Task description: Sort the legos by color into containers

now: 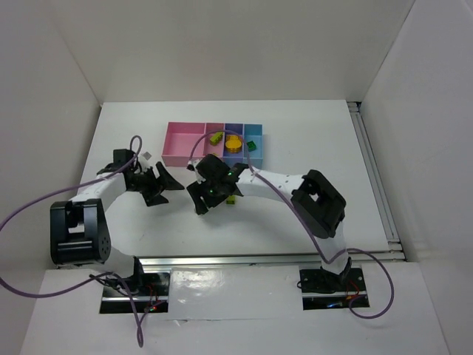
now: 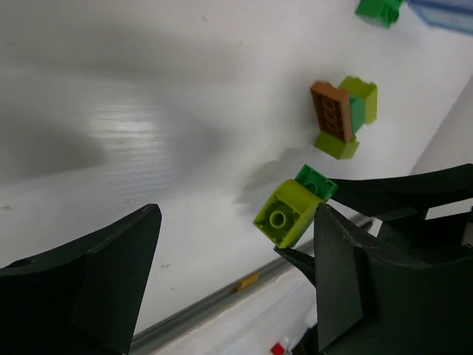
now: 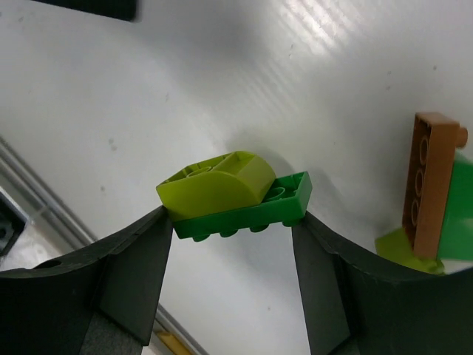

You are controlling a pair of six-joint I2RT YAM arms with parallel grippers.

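My right gripper [image 3: 233, 216] is shut on the two ends of a flat green lego [image 3: 255, 213], which carries a curved yellow-green lego [image 3: 218, 185] and hangs above the table. In the top view this gripper [image 1: 202, 200] is just in front of the containers [image 1: 177, 148]. In the left wrist view, the same yellow-green lego [image 2: 287, 214] shows beside my open left gripper [image 2: 236, 214], which holds nothing. A red-brown lego [image 3: 432, 185] lies on a small pile with green and yellow-green pieces [image 2: 336, 146].
The bins hold a yellow-green lego [image 1: 215, 137], orange-yellow ones [image 1: 233, 143] and a green one [image 1: 252, 146]. Another green lego [image 2: 378, 9] lies near the light blue bin [image 2: 447, 13]. A metal rail [image 1: 266, 259] runs along the table's near edge.
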